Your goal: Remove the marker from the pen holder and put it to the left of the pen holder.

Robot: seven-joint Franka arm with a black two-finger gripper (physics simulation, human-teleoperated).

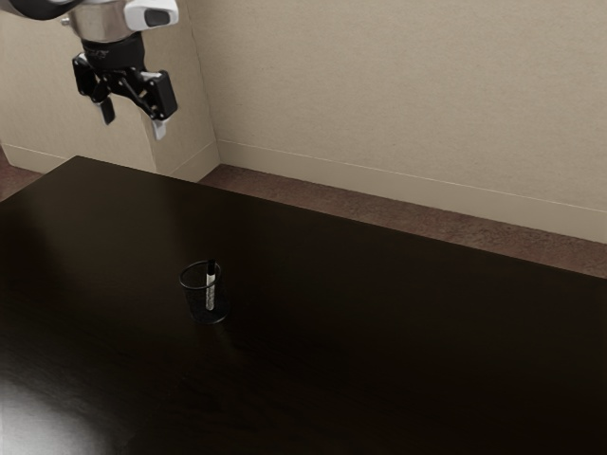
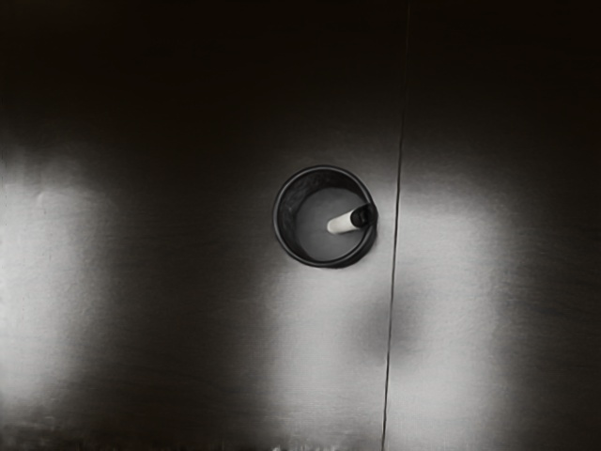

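in the exterior view's upper left, our gripper [image 1: 134,123] stands wide, its arm cut off by the frame's top edge. below it and toward the exterior view's right, left of the frame's centre, the marker [image 1: 211,292] leans nearly upright, cap up, inside the pen holder [image 1: 211,319]; dark mesh blurs its foot for us.
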